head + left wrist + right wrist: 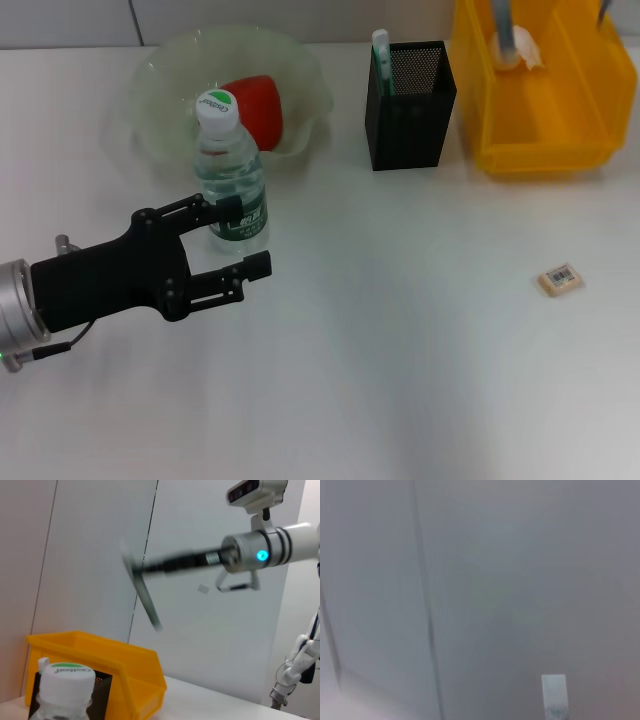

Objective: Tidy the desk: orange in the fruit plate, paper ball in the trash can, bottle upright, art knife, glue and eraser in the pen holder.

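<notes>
A clear water bottle (231,170) with a white cap stands upright in front of the pale fruit plate (165,70), which holds an orange-red fruit (262,106). The bottle cap also shows in the left wrist view (65,676). My left gripper (240,238) is open, its fingers close to the bottle without clamping it. The black mesh pen holder (412,100) holds a white and green stick (381,55). A paper ball (520,48) lies in the yellow trash bin (545,120). The eraser (561,279) lies on the desk at the right. My right gripper (142,592) is raised above the bin. It holds an art knife.
The white desk (400,380) stretches in front of me. The yellow bin (115,660) stands at the back right next to the pen holder. A grey panelled wall is behind the desk.
</notes>
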`<state>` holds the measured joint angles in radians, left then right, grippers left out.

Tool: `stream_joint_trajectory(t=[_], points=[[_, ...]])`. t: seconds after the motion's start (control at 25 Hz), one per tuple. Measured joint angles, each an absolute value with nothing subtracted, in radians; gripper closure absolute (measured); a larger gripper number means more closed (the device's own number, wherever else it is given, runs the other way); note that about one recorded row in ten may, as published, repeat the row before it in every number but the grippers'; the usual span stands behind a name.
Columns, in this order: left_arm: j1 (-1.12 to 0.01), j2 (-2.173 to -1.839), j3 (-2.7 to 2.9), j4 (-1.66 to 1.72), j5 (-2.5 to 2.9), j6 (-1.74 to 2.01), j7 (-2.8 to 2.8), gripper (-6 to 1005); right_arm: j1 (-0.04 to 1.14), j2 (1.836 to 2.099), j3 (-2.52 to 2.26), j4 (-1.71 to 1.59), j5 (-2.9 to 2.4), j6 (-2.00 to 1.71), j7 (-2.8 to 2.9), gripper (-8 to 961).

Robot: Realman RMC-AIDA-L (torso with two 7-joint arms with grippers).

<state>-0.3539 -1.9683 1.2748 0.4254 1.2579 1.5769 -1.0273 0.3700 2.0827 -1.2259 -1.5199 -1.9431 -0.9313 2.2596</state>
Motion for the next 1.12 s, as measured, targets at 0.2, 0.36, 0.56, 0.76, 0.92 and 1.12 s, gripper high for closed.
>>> stream_joint_trajectory(t=[0.2, 0.36, 0.56, 0.76, 0.92, 1.12], points=[[-0.353, -1.968, 1.275, 0.426, 1.254, 1.594, -1.027, 224, 0.470, 2.079, -1.095, -0.990, -1.203, -0.845, 1.649, 809], [-0.348, -1.967, 1.244, 0.428, 1.254, 1.637, -1.012, 224, 0.598, 2.077, -0.948, -0.557, -0.883, -0.994, 1.364, 812], [-0.346, -1.967, 1.231, 0.428, 1.256, 1.645, -1.001, 224, 0.663, 2.081, -0.942, -0.382, -0.927, -1.019, 1.300, 813], [-0.342, -1.966, 1.231, 0.428, 1.256, 1.646, -0.989, 225, 0.682, 2.084, -0.992, -0.315, -0.964, -1.026, 1.302, 813], [-0.334, -1.967, 1.230, 0.427, 1.258, 1.646, -0.976, 224, 0.688, 2.087, -1.056, -0.297, -0.983, -0.995, 1.298, 814], [-0.331, -1.968, 1.231, 0.425, 1.258, 1.646, -0.973, 224, 0.703, 2.088, -1.067, -0.278, -1.000, -0.975, 1.305, 814]])
